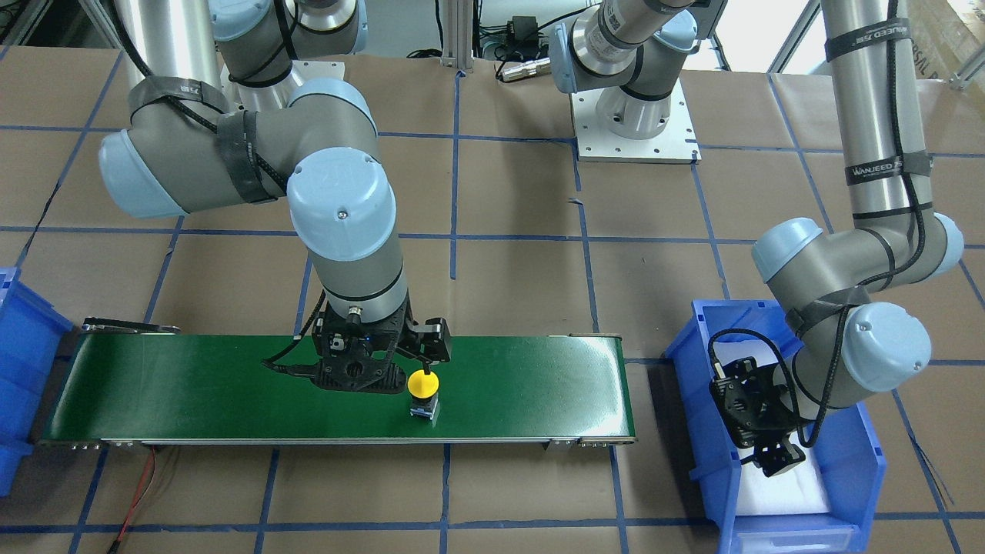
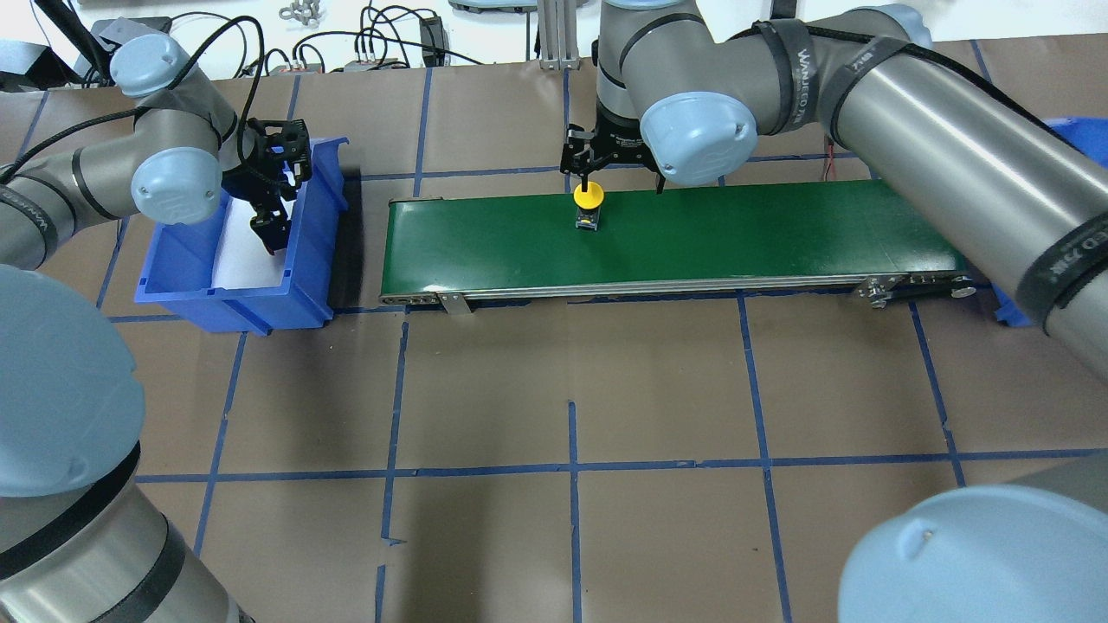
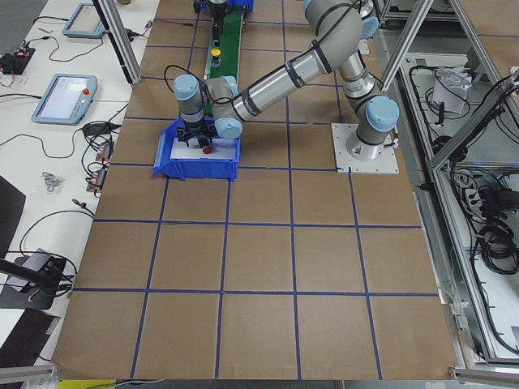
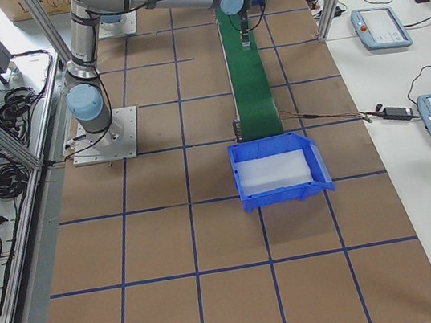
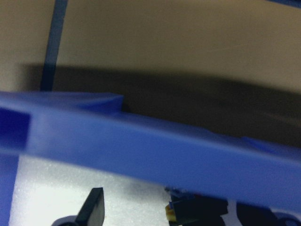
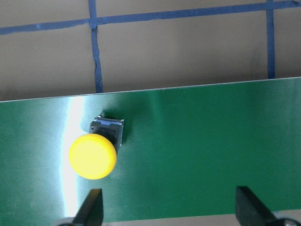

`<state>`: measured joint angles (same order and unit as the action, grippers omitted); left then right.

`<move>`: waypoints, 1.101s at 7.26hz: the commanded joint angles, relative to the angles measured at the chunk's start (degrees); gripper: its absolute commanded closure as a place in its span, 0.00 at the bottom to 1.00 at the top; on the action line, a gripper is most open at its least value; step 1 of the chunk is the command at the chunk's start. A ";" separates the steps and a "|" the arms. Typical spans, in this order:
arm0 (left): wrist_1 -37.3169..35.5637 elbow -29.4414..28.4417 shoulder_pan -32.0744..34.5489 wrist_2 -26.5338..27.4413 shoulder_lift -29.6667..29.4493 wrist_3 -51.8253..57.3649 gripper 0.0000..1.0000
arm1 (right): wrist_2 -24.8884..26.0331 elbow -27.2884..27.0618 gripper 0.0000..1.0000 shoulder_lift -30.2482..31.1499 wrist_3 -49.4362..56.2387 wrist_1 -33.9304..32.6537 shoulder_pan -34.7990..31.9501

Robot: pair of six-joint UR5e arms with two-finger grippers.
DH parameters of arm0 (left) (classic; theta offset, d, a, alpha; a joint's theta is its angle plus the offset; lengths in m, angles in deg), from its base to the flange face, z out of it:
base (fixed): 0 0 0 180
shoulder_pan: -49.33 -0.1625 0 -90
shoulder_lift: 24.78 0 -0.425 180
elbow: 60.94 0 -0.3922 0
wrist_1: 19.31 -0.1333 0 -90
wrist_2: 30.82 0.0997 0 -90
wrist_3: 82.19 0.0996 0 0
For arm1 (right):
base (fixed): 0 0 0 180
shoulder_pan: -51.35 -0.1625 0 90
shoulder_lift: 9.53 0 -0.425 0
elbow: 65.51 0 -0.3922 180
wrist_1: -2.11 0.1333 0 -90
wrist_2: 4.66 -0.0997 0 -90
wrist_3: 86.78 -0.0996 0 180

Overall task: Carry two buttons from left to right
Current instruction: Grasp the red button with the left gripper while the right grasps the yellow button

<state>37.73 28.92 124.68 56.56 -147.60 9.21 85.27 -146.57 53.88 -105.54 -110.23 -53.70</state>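
The yellow-capped button (image 1: 423, 382) stands upright on the green conveyor belt (image 1: 192, 385) near its middle; it also shows in the overhead view (image 2: 589, 197) and the right wrist view (image 6: 93, 155). My right gripper (image 2: 620, 178) hovers just above the belt, open and empty, with one finger in line with the yellow cap. My left gripper (image 2: 270, 221) is down inside the blue bin (image 2: 234, 303) at the belt's left end, open. The red-capped button (image 3: 209, 150) lies on the bin's white liner; its dark body (image 5: 195, 209) shows between the left fingers, not gripped.
A second blue bin (image 4: 281, 192) with a white liner stands at the belt's right end, partly visible in the front view (image 1: 23, 331). The bin's blue rim (image 5: 150, 150) crosses the left wrist view. Brown paper with blue tape lines covers the table.
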 commanded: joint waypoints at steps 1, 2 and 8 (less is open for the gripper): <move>-0.09 0.05 0.50 -0.02 -0.05 -1.13 0.00 | -0.02 0.90 0.00 -1.53 -0.13 -0.15 -0.68; -0.09 -0.03 0.50 0.07 0.12 -1.75 0.12 | 0.15 1.78 0.00 -2.23 -0.13 -0.15 -0.68; 0.96 0.05 0.68 1.04 4.32 -10.19 0.87 | 0.59 2.49 0.28 -4.35 2.58 -0.86 -0.16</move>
<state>38.06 28.84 125.33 57.49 -145.27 -0.89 85.80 -144.11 49.78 -104.14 -111.01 -53.93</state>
